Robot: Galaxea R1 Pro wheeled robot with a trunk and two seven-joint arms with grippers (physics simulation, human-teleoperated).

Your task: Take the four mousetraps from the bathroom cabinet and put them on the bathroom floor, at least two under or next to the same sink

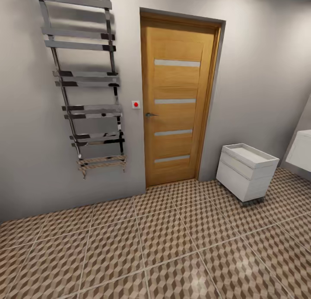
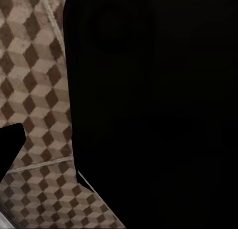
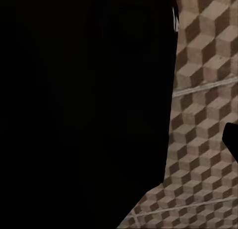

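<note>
The mousetraps and the orange-brown cabinet are out of view. The bathroom floor (image 1: 164,238), with its brown and beige cube-pattern tiles, spreads across the lower head view. It also shows in the left wrist view (image 2: 34,90) and the right wrist view (image 3: 203,114), beside a large black mass that hides much of each picture. A dark fingertip (image 2: 10,149) juts in at one edge of the left wrist view, and another fingertip (image 3: 232,139) at one edge of the right. The jaws look open. A white boxy corner (image 1: 301,152) at the far right may be the sink's vanity.
A closed wooden door (image 1: 177,100) stands straight ahead with a red wall button (image 1: 136,104) beside it. A chrome towel rail (image 1: 86,83) hangs on the wall to the left. The small white drawer unit (image 1: 248,171) stands on the floor at the right.
</note>
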